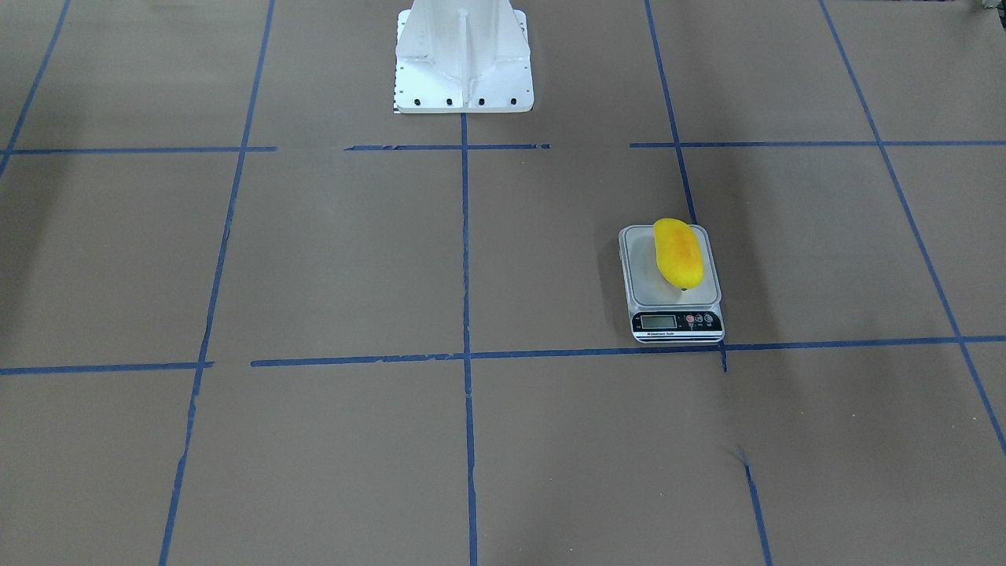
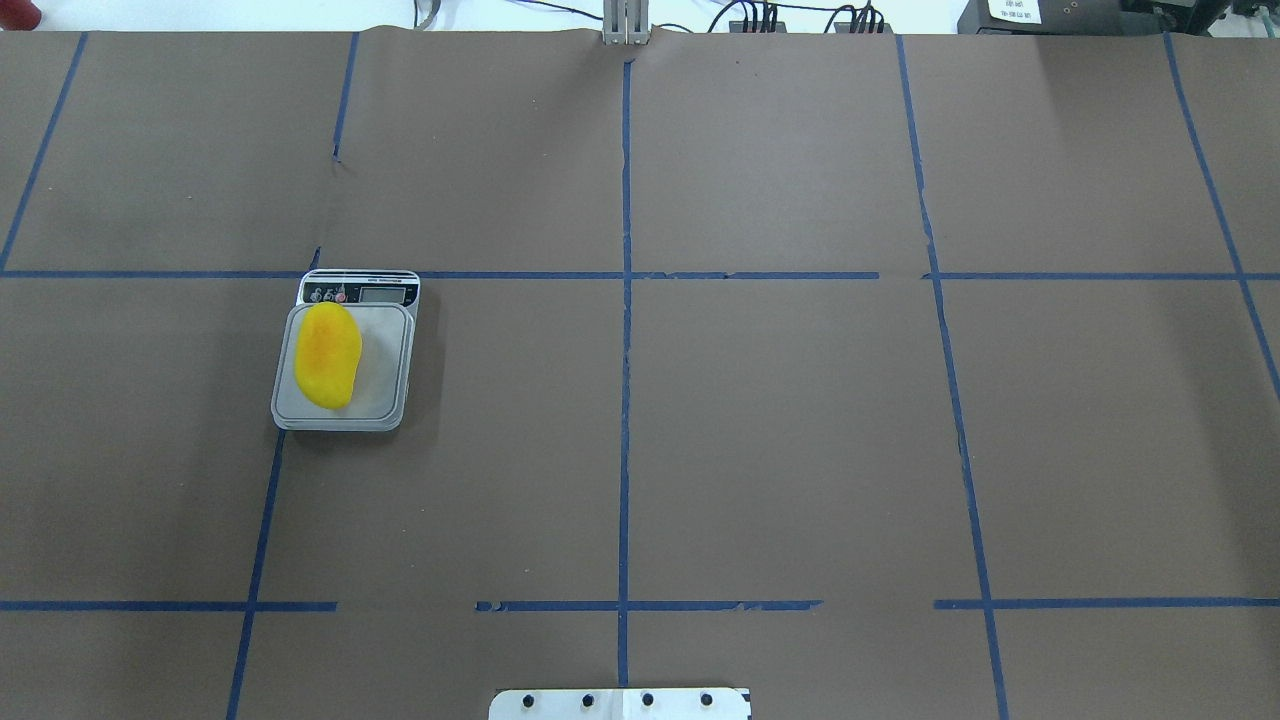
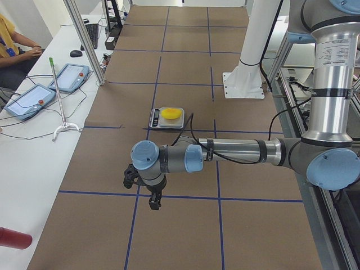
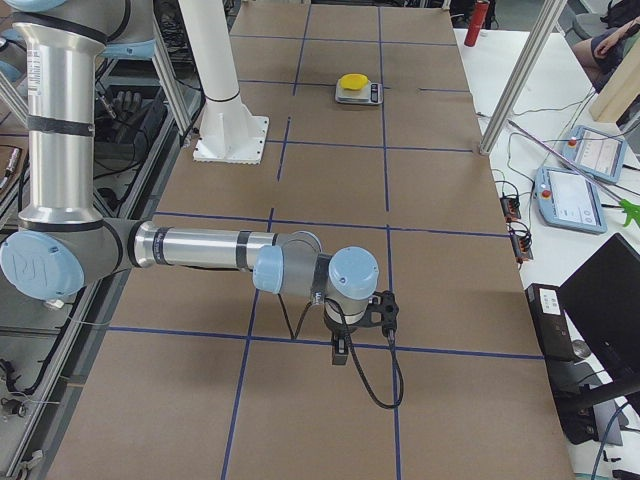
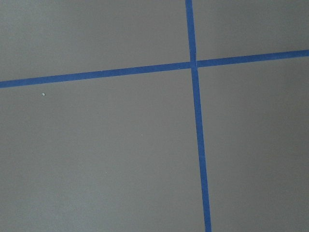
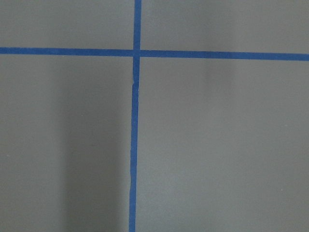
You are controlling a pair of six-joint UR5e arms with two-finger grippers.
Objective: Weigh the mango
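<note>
The fingers of the left gripper [image 3: 153, 203] show only in the side view from the table's left end, small and dark, so I cannot tell whether they are open or closed. That gripper points down over the table [image 2: 800, 420], near a crossing of blue tape [image 5: 198, 145]. The right gripper [image 4: 340, 355] likewise shows only from the right end, pointing down above the tape; its state cannot be told either. Neither holds anything. The mango [image 2: 327, 356] lies well apart from both, lengthwise on the platform of the scale [image 2: 385, 360], towards the platform's side on the robot's left. The scale stands on the robot's left half of the table, its display facing away from the robot's base [image 1: 464, 63]
</note>
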